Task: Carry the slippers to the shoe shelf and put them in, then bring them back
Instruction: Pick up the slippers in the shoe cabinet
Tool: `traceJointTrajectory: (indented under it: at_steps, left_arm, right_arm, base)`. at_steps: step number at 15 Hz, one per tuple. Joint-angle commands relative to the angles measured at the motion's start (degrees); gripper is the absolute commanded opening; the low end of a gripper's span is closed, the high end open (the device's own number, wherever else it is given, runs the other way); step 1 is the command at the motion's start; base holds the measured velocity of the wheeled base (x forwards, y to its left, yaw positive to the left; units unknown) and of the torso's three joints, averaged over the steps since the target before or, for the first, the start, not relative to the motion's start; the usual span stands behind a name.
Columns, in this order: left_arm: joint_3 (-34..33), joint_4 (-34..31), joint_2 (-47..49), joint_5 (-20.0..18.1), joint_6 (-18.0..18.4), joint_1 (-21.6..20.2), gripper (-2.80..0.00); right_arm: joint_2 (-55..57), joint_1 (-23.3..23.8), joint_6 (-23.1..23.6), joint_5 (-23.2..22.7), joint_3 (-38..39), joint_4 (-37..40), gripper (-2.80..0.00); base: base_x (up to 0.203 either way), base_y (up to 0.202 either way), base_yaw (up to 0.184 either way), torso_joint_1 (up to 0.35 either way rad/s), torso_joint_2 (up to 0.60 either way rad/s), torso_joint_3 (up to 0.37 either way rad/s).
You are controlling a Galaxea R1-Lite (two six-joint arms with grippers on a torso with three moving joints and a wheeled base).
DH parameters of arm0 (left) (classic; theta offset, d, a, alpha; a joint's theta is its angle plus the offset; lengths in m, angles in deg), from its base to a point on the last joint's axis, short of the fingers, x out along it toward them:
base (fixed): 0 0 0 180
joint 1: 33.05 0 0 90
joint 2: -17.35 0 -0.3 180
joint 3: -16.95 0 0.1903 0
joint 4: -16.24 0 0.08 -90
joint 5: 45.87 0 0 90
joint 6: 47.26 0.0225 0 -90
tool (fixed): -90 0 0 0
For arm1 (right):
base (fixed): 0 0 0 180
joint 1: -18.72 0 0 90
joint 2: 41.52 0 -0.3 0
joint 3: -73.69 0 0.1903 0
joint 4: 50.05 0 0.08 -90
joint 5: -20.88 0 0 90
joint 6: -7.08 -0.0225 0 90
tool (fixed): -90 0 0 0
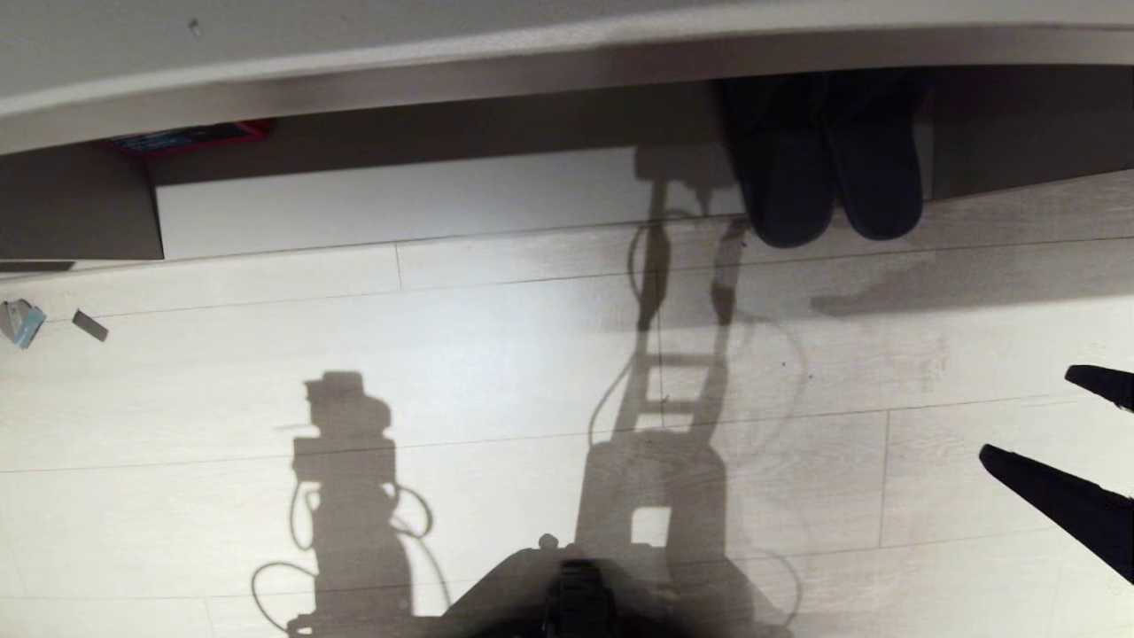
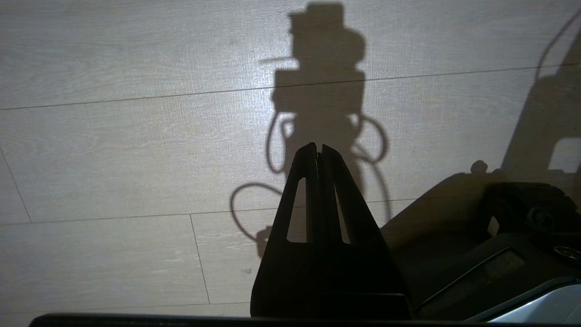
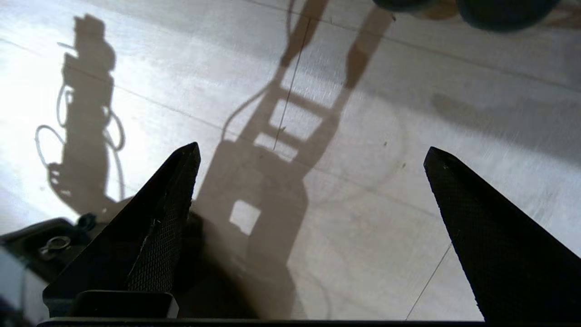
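Note:
The dark grey slippers (image 1: pixel 828 168) lie side by side in the shoe shelf (image 1: pixel 443 199), at the right end of its pale bottom board, with their rounded ends sticking out over the floor. Those ends also show at the edge of the right wrist view as the slippers (image 3: pixel 499 11). My right gripper (image 1: pixel 1028 416) hangs open and empty over the floor at the right edge of the head view, well short of the slippers. In its own view the right gripper (image 3: pixel 311 152) has bare floor between its fingers. My left gripper (image 2: pixel 317 147) is shut and empty above the floor beside my base.
A pale counter (image 1: pixel 354 53) overhangs the shelf. A red and blue item (image 1: pixel 190 137) lies in the shelf's left end. Small grey and blue scraps (image 1: pixel 22 321) lie on the pale plank floor (image 1: pixel 496 354) at far left. My base (image 1: pixel 576 589) is at bottom centre.

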Motion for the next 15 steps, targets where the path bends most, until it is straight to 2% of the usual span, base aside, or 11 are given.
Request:
traceJointTrajectory:
  at_steps: [1,2,4,5,7,8,11,15]
  left_arm:
    - [-0.44,0.03,0.05,0.01,-0.03,-0.01,-2.8]
    - [-0.44,0.03,0.05,0.01,-0.01,-0.01,-2.8]
    - [-0.44,0.03,0.05,0.01,0.06,-0.01,-2.8]
    - [-0.44,0.03,0.05,0.02,0.06,-0.01,-2.8]
    - [-0.44,0.03,0.05,0.07,0.06,-0.01,-2.8]
    - [-0.44,0.03,0.05,0.04,0.06,-0.01,-2.8]
    - [-0.44,-0.06,0.05,0.1,0.06,-0.01,-2.8]
    - [-0.44,-0.06,0.05,0.01,-0.03,-0.01,-2.8]
  right_arm:
    - [-9.04,0.0,-2.46,-0.27,0.67,3.03,0.0]
    - [-12.04,0.0,-3.82,-0.31,0.57,4.81,0.0]
    - [-16.66,0.15,-10.22,0.59,-1.54,13.06,0.0]
    - [-18.4,0.52,-11.31,1.22,-2.97,17.19,0.0]
    - [-21.33,2.75,-11.82,3.44,-4.16,20.54,0.0]
    - [-21.95,3.33,-11.78,4.98,-5.25,22.41,-2.8]
    - [-23.47,8.46,-10.89,5.74,-9.16,30.52,-2.8]
    - [-28.83,19.66,-6.07,3.12,-7.19,27.78,-2.8]
  base:
    - [0.0,0.0,0.0,0.0,0.0,0.0]
    - [0.0,0.0,0.0,0.0,0.0,0.0]
    - [0.0,0.0,0.0,0.0,0.0,0.0]
    - [0.0,0.0,0.0,0.0,0.0,0.0]
    - [0.0,0.0,0.0,0.0,0.0,0.0]
    - [0.0,0.0,0.0,0.0,0.0,0.0]
    - [0.0,0.0,0.0,0.0,0.0,0.0]
    - [0.0,0.0,0.0,0.0,0.0,0.0]
